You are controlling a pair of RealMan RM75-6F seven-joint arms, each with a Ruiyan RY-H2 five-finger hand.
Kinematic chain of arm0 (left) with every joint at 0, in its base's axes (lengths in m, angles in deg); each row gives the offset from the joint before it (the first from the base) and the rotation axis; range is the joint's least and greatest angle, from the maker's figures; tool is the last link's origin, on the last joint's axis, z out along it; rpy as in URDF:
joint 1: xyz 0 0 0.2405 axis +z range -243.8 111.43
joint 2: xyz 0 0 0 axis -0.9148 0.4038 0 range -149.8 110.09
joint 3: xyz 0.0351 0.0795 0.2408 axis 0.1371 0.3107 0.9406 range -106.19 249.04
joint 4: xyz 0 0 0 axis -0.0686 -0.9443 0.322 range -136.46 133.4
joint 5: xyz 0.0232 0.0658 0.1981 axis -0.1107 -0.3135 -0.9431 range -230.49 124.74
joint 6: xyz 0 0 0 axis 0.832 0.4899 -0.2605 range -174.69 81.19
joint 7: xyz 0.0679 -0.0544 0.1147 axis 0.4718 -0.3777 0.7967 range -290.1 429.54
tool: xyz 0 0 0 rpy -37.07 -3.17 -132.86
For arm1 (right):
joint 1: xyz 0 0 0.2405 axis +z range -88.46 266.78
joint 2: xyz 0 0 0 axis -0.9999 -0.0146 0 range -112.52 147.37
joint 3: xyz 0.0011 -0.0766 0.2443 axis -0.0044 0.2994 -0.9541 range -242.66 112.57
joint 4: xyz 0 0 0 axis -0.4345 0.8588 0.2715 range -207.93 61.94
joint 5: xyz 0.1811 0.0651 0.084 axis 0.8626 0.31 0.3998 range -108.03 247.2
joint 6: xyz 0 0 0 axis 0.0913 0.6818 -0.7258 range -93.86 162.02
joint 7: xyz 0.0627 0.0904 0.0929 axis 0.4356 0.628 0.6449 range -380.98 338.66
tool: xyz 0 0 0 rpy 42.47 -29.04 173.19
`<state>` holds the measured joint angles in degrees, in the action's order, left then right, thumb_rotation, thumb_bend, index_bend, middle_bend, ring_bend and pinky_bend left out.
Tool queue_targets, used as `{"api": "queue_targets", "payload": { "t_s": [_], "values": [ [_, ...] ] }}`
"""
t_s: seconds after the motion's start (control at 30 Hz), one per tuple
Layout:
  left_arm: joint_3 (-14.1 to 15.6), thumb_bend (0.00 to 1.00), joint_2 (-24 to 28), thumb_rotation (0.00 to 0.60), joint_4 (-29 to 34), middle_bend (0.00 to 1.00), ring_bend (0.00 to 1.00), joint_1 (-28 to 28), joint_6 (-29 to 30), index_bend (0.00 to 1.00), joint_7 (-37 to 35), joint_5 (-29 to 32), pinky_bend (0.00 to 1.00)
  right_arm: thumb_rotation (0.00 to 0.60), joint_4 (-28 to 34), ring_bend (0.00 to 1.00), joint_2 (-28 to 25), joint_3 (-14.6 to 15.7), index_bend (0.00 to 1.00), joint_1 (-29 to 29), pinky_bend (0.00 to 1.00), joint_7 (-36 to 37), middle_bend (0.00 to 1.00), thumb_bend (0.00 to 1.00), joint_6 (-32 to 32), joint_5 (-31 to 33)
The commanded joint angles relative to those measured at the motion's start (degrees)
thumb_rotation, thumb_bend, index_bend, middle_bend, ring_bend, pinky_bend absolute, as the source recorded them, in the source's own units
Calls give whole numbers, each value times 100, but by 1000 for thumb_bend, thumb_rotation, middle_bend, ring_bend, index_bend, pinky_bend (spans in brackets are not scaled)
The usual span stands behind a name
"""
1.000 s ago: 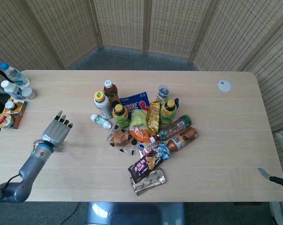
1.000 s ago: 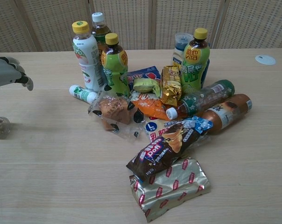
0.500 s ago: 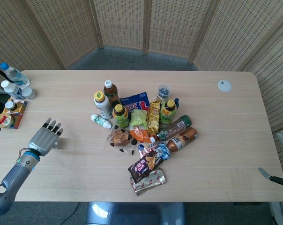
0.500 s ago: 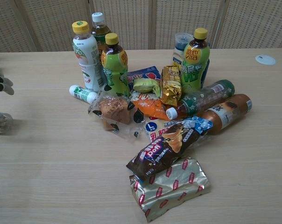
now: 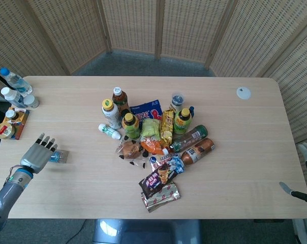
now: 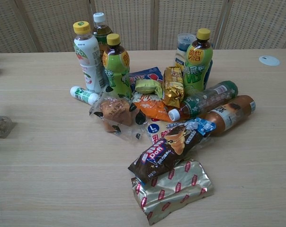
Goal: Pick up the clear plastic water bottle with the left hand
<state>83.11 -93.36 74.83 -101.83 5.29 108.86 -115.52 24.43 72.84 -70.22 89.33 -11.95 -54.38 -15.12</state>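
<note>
The clear plastic water bottle [image 5: 59, 156] lies on its side near the table's left edge; its end also shows in the chest view [image 6: 0, 126]. My left hand [image 5: 36, 155] hovers just left of it with the fingers spread and pointing away from me, holding nothing; its fingertips overlap the bottle's near end in the head view. Whether they touch it I cannot tell. In the chest view the hand is almost wholly out of frame. Of my right hand the fingers and part of the white body show at the table's right edge.
A pile of drink bottles [image 5: 130, 124] and snack packets [image 5: 160, 195] fills the table's middle. Two upright water bottles [image 5: 13, 80] and a small box with jars [image 5: 11, 123] stand at the far left. A white disc [image 5: 243, 92] lies at the back right.
My left hand has drawn back leftward and toward me, from beside the pile to the table's left edge. The clear bottle has stayed lying on the table.
</note>
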Motion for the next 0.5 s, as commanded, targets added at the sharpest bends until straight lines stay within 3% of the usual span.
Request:
{"api": "queue_targets", "payload": {
  "t_s": [0.03, 0.17, 0.23, 0.37, 0.5],
  "values": [
    [-69, 0, -202, 600, -239, 0, 0, 71, -21, 140, -61, -124, 0, 585, -5, 0, 2, -3, 0, 0, 0, 7, 0, 0, 1, 6],
    [-146, 0, -387, 600, -435, 7, 16, 117, -33, 149, -88, -191, 7, 587, -17, 0, 10, -5, 0, 8, 0, 9, 0, 0, 15, 11],
    [-185, 0, -472, 600, -525, 83, 114, 137, -42, 158, -104, -229, 66, 587, -23, 0, 15, -4, 0, 10, 0, 5, 0, 0, 20, 14],
    [-227, 0, -623, 600, -707, 343, 378, 192, 22, 254, -69, -349, 381, 584, -29, 0, 19, -8, 0, 11, 0, 15, 0, 0, 16, 15],
    [-294, 0, -775, 600, -870, 504, 542, 265, 125, 419, -67, -442, 583, 586, -25, 0, 14, -3, 0, 9, 0, 23, 0, 0, 12, 1]
  ]
}}
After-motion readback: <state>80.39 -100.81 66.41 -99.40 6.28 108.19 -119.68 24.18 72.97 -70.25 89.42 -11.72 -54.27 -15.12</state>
